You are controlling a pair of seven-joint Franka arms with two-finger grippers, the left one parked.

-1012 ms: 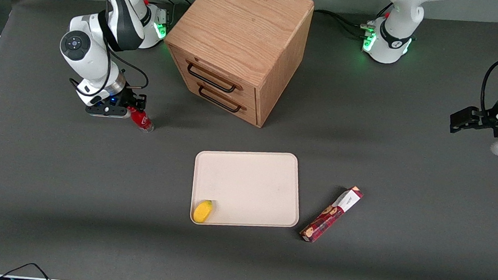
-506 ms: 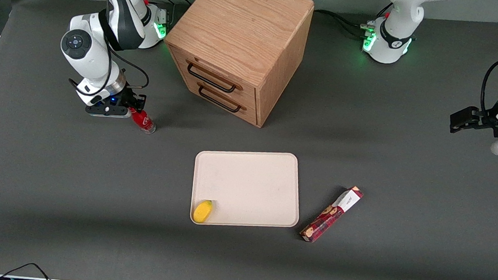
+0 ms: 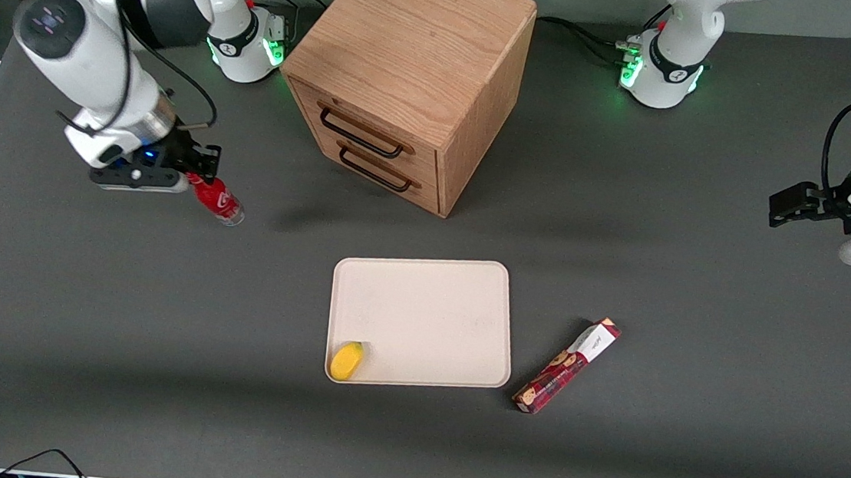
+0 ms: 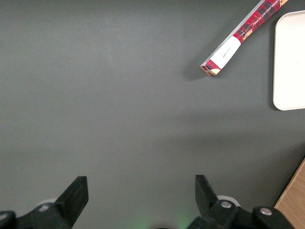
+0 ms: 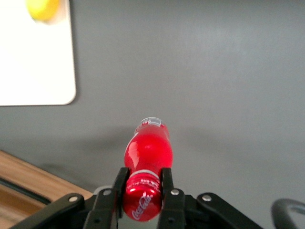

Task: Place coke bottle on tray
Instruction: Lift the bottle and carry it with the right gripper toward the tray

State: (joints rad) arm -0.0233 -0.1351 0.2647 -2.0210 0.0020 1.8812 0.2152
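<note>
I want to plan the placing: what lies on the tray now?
On the tray lies only a small yellow object in the corner nearest the camera. The gripper holds the coke bottle away from it, toward the working arm's end.

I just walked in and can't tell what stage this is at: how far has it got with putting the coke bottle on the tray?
Picked up: the claw is shut on the coke bottle, held toward the working arm's end of the table. Left: carrying it to the tray, which holds only a yellow thing.
</note>
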